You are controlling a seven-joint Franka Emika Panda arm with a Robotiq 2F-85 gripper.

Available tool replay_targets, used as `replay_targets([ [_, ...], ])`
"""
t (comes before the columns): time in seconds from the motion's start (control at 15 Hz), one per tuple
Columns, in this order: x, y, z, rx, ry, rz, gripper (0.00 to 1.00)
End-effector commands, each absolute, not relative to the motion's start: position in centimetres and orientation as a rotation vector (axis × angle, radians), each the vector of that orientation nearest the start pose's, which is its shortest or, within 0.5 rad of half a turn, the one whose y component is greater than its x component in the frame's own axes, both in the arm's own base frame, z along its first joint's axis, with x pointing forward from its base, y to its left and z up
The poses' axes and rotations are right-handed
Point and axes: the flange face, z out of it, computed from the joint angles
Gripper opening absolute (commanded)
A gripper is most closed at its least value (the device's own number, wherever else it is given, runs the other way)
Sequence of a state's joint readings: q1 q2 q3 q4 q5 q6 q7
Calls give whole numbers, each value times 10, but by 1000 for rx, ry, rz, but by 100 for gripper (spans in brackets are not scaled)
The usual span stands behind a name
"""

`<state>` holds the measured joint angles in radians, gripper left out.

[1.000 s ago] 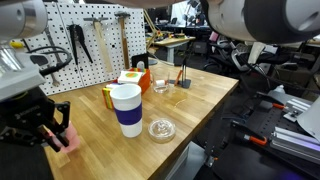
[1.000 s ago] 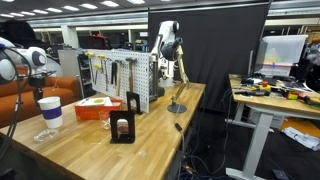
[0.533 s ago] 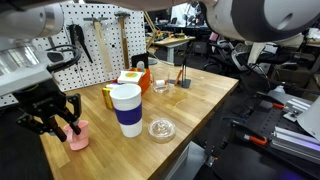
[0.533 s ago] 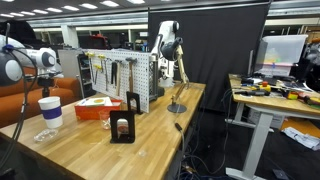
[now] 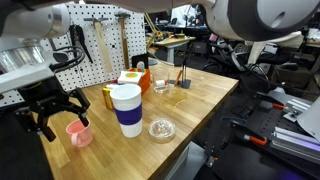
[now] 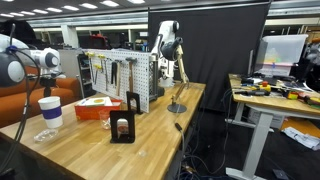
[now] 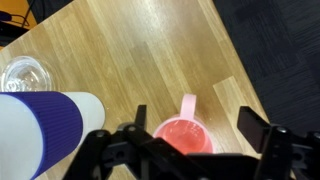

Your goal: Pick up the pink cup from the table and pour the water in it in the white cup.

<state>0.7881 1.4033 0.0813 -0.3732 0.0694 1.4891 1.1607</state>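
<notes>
- Hovering over the pink cup [image 5: 78, 132], we are keeping the gripper [image 5: 62, 118] spread wide and empty. In the wrist view its dark fingers [image 7: 262, 130] are framing the cup on both sides, clear of the rim and touching nothing.
- We are finding the pink cup standing upright on the table [image 5: 190, 100], close to the near edge. In the wrist view its handle is pointing toward the top of the picture. We are not able to tell from its pink interior whether water is lying in it.
- We are seeing the white cup [image 5: 126, 108] standing upright just beside the pink cup, apart from it. A clear glass dish [image 5: 161, 128] is resting on the white cup's other side.
- We are judging the task to be past a grasp: the release is the step in hand, and the fingers have opened clear of the cup. The grasp is just over, and no lift or pour is showing now.
- We are reckoning what is left, if the pour is still to come, as the whole working sequence:
  - lowering the fingers around the pink cup;
  - closing on it and lifting it off the wood;
  - carrying it over the white cup's mouth;
  - tilting it so that the water runs in.
</notes>
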Motion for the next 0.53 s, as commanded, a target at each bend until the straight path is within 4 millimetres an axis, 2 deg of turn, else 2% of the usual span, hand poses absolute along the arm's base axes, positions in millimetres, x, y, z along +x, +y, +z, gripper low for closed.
replay_targets([
  [0.0,525,574,184,-3151,517,489,100],
  [0.07,522,572,182,-3199,551,466,100],
  [0.47,522,574,183,-3189,538,464,100],
])
